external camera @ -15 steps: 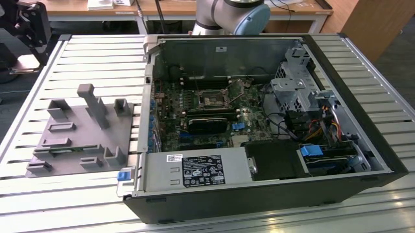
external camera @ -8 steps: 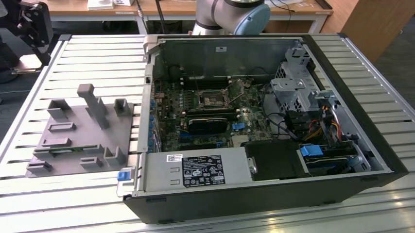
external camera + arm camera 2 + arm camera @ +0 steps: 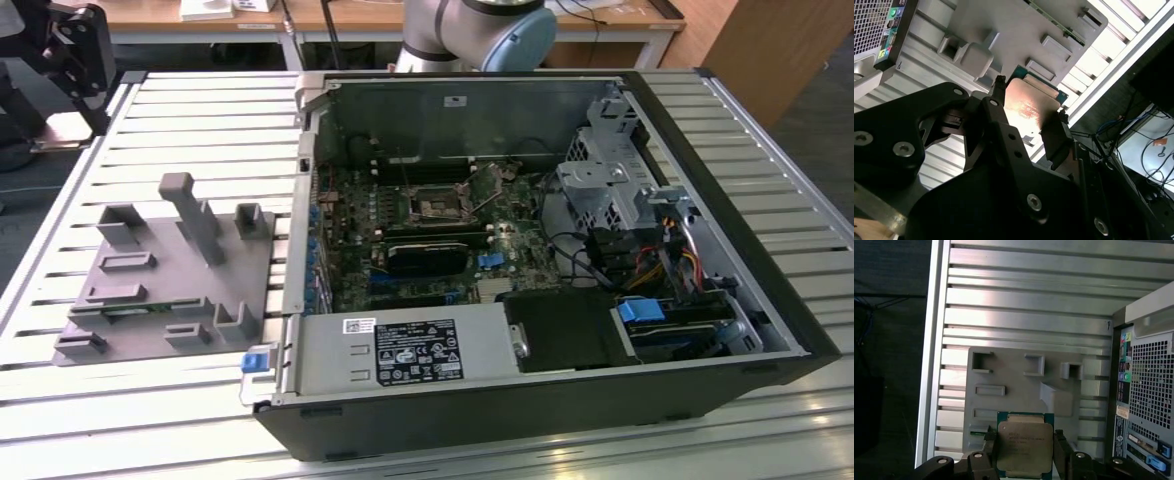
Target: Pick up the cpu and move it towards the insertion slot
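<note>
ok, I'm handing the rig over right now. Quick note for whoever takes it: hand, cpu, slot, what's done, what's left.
The hand is shut on the cpu, with a finger on each of two opposite edges, as seen in both wrist views.
The cpu is held over the grey fixture plate on the slatted table, beside the computer case. It looks lifted clear of the plate.
The insertion slot sits on the board inside the open case, in the exterior view.
Done: the pick-up.
Left: the cpu is outside the case and not yet at the slot.
</note>
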{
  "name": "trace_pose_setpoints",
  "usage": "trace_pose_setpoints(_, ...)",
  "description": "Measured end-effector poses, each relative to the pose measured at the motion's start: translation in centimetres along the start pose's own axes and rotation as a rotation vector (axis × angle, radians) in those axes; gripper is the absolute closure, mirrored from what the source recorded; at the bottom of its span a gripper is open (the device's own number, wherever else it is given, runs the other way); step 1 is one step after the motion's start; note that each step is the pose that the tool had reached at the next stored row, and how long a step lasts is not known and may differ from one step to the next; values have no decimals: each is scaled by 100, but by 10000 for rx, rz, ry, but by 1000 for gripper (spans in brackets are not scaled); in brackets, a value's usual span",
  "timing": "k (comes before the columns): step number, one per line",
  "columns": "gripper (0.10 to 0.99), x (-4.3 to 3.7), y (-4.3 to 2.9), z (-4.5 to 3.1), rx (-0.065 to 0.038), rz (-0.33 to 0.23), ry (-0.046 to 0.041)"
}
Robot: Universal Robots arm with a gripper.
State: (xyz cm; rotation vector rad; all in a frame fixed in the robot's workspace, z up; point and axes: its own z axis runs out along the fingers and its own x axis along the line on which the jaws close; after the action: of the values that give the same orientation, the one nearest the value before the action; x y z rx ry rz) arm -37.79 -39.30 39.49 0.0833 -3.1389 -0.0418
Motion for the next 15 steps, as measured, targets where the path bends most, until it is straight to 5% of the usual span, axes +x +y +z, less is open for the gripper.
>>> trace_pose_setpoints(15,545,-88,-5,0,0,1,4)
